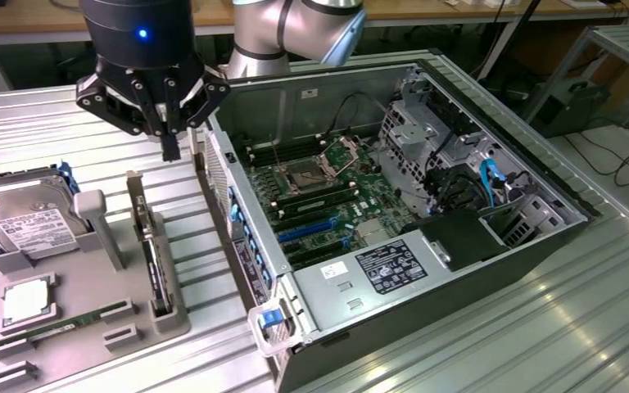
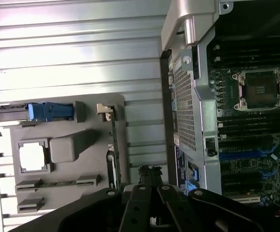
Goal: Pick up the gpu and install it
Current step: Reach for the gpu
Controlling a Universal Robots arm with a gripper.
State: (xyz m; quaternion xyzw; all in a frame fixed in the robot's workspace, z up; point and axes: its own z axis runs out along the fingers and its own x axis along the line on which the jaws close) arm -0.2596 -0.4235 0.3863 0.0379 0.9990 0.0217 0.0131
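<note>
One pincer (image 1: 169,151) hung point-down from the arm, its fingers pressed together with nothing between them, so the job of lifting the gpu (image 1: 151,250) had not begun. The gpu sat below the pincer and slightly to the exterior view's left of it, near but clearly apart from the fingertips. It stood on its long edge in a slot of the grey holder (image 1: 118,282), and I judged that this was deliberate: on edge, its upper rim was free for a grip from straight above, which suited a pincer aimed downward. Farther from the pincer on that same side, the holder also kept a hard drive (image 1: 25,221), a processor chip (image 1: 27,299) and a memory stick (image 1: 69,322), each in its own recess, well apart from the fingers.

On the pincer's other side, just beside it, the computer case (image 1: 457,327) lay on its flank with the cover off. That put the motherboard (image 1: 326,196) face up, probably so that a card could be pressed down into it from overhead. Its blue expansion slots (image 1: 305,232) sat below the pincer's level and beyond the case wall, with no card in them as far as I could tell. The pincer hovered over the strip of ribbed table (image 1: 196,262) between holder and case, close to both.
</note>
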